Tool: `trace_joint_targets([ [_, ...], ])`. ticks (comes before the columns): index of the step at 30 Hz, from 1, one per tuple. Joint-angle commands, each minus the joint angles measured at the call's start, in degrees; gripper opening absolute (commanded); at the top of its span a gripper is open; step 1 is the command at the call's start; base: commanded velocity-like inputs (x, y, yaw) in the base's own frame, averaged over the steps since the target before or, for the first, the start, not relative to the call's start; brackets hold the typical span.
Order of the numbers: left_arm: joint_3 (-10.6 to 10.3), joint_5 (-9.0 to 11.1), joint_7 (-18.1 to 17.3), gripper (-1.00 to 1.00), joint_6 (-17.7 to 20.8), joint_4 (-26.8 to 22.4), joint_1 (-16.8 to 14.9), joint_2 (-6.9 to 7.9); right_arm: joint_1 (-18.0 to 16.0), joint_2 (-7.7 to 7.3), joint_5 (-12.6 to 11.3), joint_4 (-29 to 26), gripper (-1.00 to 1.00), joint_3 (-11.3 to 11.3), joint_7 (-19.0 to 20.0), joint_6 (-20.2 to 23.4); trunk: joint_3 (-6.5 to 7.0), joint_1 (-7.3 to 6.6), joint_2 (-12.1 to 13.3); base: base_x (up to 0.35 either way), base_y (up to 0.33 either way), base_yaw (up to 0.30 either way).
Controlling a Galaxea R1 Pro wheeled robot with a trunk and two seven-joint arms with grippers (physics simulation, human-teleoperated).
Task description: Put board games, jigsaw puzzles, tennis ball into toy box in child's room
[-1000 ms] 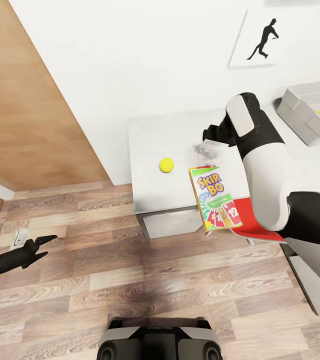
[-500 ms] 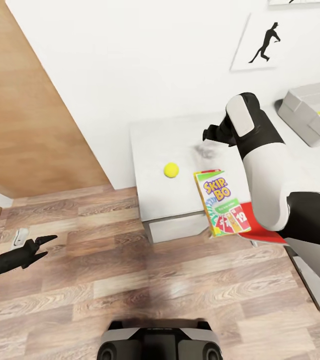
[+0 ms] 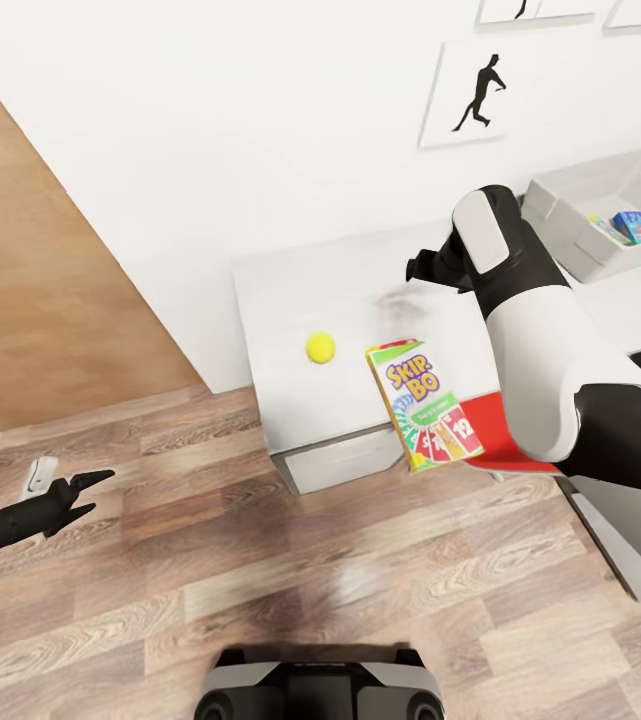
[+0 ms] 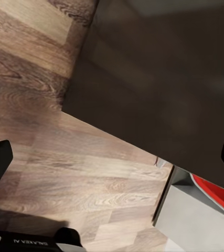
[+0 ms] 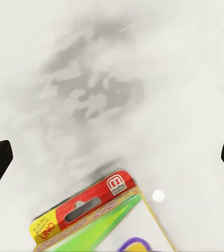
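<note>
The right pincer (image 5: 112, 157), fingers spread wide above the surface (image 3: 290, 290), is poised just beyond the Skip-Bo box (image 3: 423, 403), apparently about to descend and grip it for the toy box (image 3: 570, 225); the left pincer (image 3: 85, 488) hangs open.

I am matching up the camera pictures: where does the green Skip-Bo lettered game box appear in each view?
Head view: green Skip-Bo game box right of centre, on the white table's front edge.
Left wrist view: not in it.
Right wrist view: its red-topped end at the lower edge.
Shared landmark: the white table.
</note>
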Motion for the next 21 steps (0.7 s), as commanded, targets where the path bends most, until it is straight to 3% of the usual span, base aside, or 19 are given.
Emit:
trace_joint_targets([
  [1, 0.13, -0.19, -0.27, 1.00, 0.25, 0.00, -0.02, 0.00, -0.03, 0.08, -0.55, -0.02, 1.00, -0.21, -0.59, 0.00, 0.02, 0.03, -0.06, 0.001, 0.004, -0.162],
  [21, 0.14, -0.19, -0.29, 1.00, 0.25, 0.00, -0.02, 0.00, 0.02, 0.39, -0.61, -0.02, 1.00, -0.07, -0.59, -0.22, 1.83, 0.03, -0.06, 0.000, 0.001, -0.031],
])
